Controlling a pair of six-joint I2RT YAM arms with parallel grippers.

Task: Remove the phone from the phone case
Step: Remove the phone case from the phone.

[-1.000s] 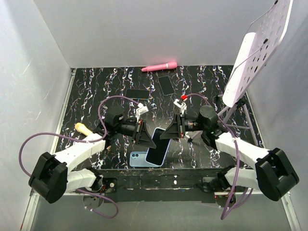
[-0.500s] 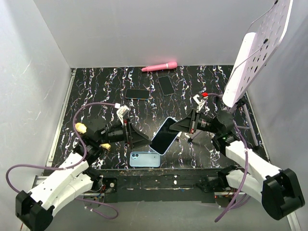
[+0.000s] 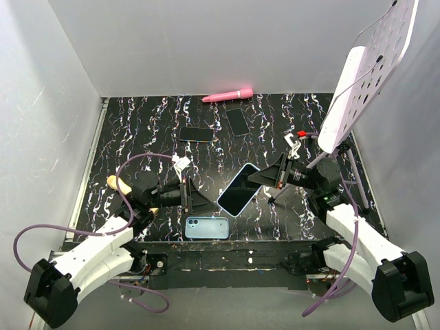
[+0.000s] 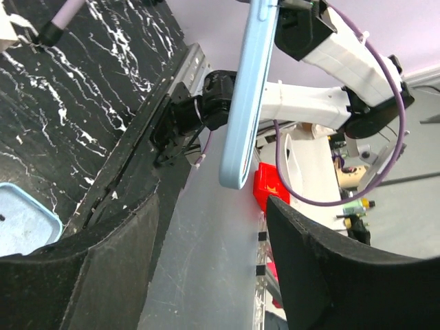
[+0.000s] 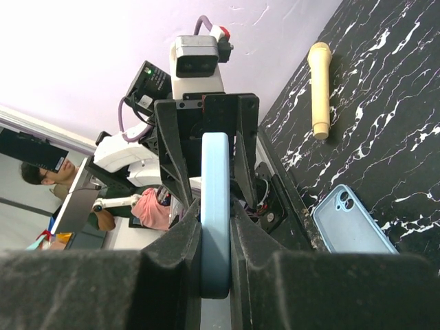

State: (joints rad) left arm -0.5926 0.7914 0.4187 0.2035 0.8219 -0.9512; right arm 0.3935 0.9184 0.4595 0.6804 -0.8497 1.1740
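Observation:
My right gripper (image 3: 265,177) is shut on the light blue phone (image 3: 238,190) and holds it tilted above the table, dark screen up. In the right wrist view the phone (image 5: 215,227) stands edge-on, pinched between both fingers. The empty light blue case (image 3: 206,227) lies flat near the table's front edge, camera cut-out to the left; it also shows in the right wrist view (image 5: 350,223). My left gripper (image 3: 196,196) is open and empty, just left of the phone and above the case. In the left wrist view the phone's edge (image 4: 251,89) hangs beyond the open fingers (image 4: 295,261).
Two dark phones (image 3: 196,134) (image 3: 238,122) lie at the back middle. A pink object (image 3: 227,95) lies against the back wall. A tan handle (image 3: 118,183) lies at the left. A white perforated board (image 3: 364,69) on a stand rises at the right.
My right gripper has carried the phone up and to the right, clear of the case. My left gripper has let go and stayed about where it was. The case stays on the table.

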